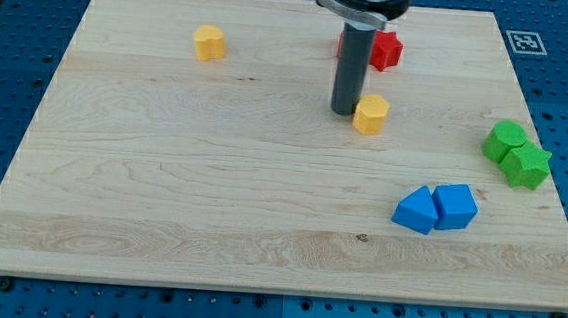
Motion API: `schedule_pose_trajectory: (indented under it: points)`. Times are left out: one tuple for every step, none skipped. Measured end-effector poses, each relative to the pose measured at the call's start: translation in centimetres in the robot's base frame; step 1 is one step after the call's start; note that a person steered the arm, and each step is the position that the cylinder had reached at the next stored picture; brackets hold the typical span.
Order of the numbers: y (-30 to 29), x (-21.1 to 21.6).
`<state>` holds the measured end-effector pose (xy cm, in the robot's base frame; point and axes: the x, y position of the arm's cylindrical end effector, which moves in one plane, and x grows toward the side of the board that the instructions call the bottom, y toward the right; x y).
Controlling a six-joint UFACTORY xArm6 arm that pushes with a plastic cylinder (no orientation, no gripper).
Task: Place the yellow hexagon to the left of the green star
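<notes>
A yellow hexagon (371, 114) lies right of the board's middle, in the upper half. My tip (343, 111) stands right against its left side; I cannot tell whether they touch. The green star (527, 165) lies near the board's right edge, to the right of the hexagon and a little lower. A second green block (505, 138) touches the star's upper left side.
A second yellow block (210, 43) lies at the upper left. Red blocks (384, 49) sit at the top, partly hidden behind the rod. Two blue blocks (417, 210) (455, 205) lie side by side at the lower right. The wooden board (161, 191) is ringed by a blue perforated table.
</notes>
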<state>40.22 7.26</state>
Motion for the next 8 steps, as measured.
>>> schedule_pose_trajectory:
  points:
    - [2.5, 0.7]
    - [4.3, 0.8]
    - [5.8, 2.0]
    - [7.7, 3.5]
    - [9.2, 4.7]
    - [9.2, 6.1]
    - [10.5, 6.8]
    - [11.0, 7.5]
